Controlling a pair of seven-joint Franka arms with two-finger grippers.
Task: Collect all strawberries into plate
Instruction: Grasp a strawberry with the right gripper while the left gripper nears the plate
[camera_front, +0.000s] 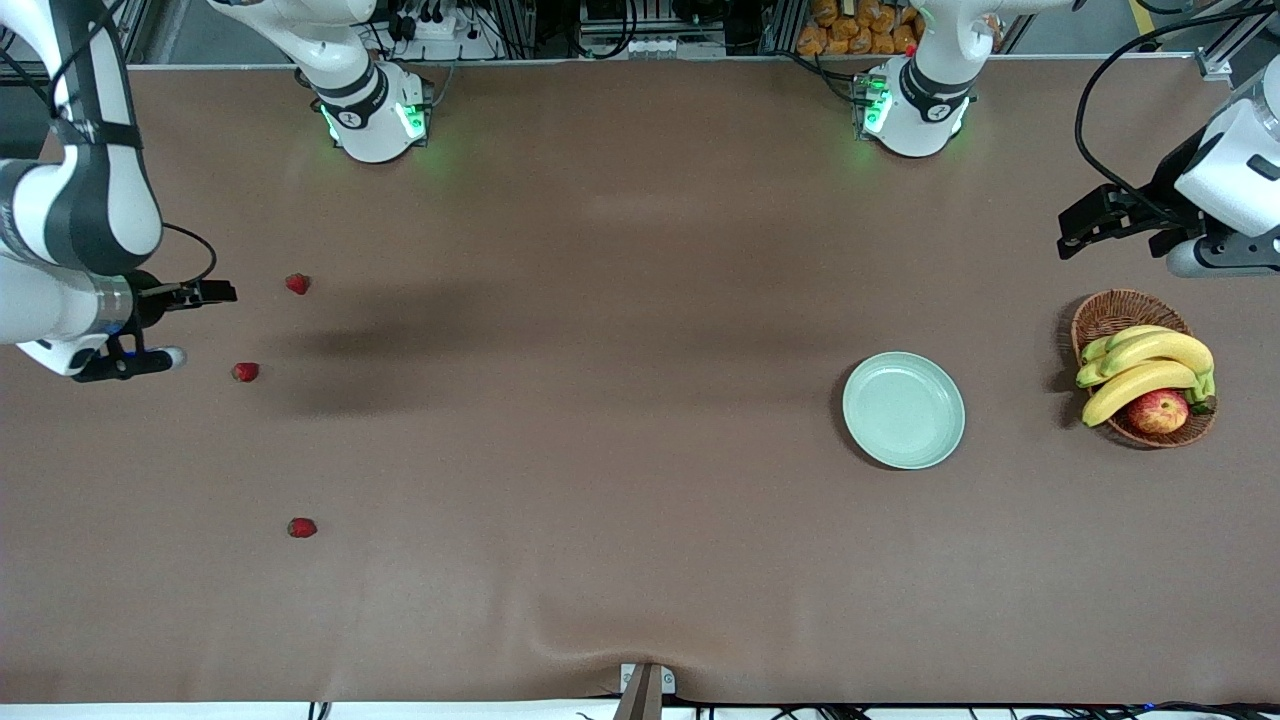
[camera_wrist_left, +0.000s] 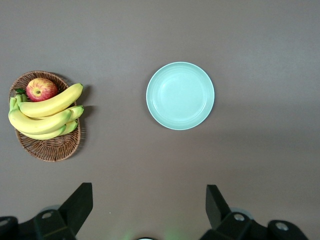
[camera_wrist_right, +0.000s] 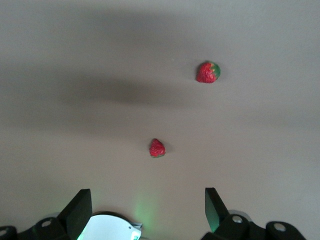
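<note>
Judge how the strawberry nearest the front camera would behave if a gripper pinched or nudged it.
The strawberry is tiny beside the plate, so probably very light. Its rounded, conical shape suggests a nudge may roll it in a curve. Two fingers could easily knock it aside.

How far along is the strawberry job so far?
Nothing done: the plate is bare. All three strawberries lie on the table at the right arm's end. Nothing in hand: right gripper and left gripper are both open. All three remain.
</note>
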